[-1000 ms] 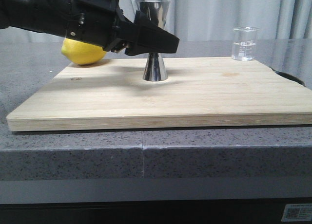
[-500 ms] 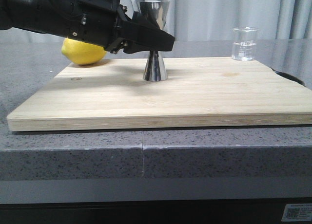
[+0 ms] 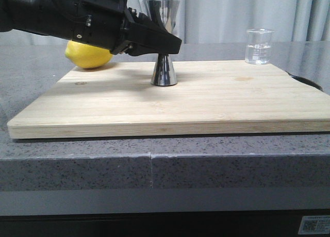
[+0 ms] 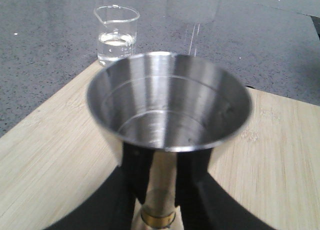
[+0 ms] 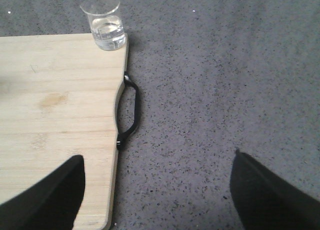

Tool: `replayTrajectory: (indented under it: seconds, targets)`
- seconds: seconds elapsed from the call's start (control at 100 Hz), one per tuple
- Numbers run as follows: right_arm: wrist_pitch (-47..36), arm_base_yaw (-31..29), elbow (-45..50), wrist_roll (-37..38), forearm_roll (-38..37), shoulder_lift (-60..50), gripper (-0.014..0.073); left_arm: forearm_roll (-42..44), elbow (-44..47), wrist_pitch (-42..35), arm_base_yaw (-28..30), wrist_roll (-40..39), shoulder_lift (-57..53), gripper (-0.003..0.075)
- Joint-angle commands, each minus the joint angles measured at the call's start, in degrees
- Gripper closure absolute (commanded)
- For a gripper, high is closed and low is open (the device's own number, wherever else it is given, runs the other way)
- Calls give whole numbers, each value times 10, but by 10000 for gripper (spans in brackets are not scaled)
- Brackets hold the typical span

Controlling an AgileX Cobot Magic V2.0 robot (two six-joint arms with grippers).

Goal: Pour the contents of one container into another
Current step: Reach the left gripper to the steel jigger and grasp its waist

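The steel jigger (image 3: 164, 72) stands upright near the middle of the wooden cutting board (image 3: 216, 103). My left gripper (image 3: 171, 43) reaches in from the left and is shut on its narrow waist. In the left wrist view the black fingers (image 4: 136, 172) press both sides of the stem under the jigger's empty upper cup (image 4: 167, 105). The glass beaker (image 3: 259, 46), holding a little clear liquid, stands at the board's far right corner; the beaker (image 4: 116, 37) shows beyond the jigger. My right gripper (image 5: 159, 190) hangs open over the board's right edge, short of the beaker (image 5: 105, 25).
A yellow lemon (image 3: 87, 55) lies at the board's far left corner, behind my left arm. The board's black handle (image 5: 131, 112) sticks out on its right side over the speckled grey counter (image 5: 225, 90). Curtains hang behind the table.
The left gripper's fingers have drawn together round the jigger's waist and the arm stayed in place. The jigger and beaker stay where they were.
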Motion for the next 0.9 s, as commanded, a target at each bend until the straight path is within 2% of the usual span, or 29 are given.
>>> replayTrajectory:
  seconds: [0.0, 0.27, 0.4, 0.47, 0.89]
  targets:
    - [-32, -2, -31, -15, 3, 1, 51, -35, -17, 30, -5, 2, -27, 661]
    - [-18, 32, -99, -31, 6, 37, 51, -35, -17, 30, -5, 2, -27, 662]
    - [-19, 59, -127, -34, 6, 68, 51, -35, -17, 30, -5, 8, -27, 708]
    - [-33, 72, -134, -34, 6, 88, 51, -35, -17, 30, -5, 20, -27, 739]
    - [-149, 95, -139, -34, 33, 204, 51, -37, -43, 63, -5, 44, -27, 739]
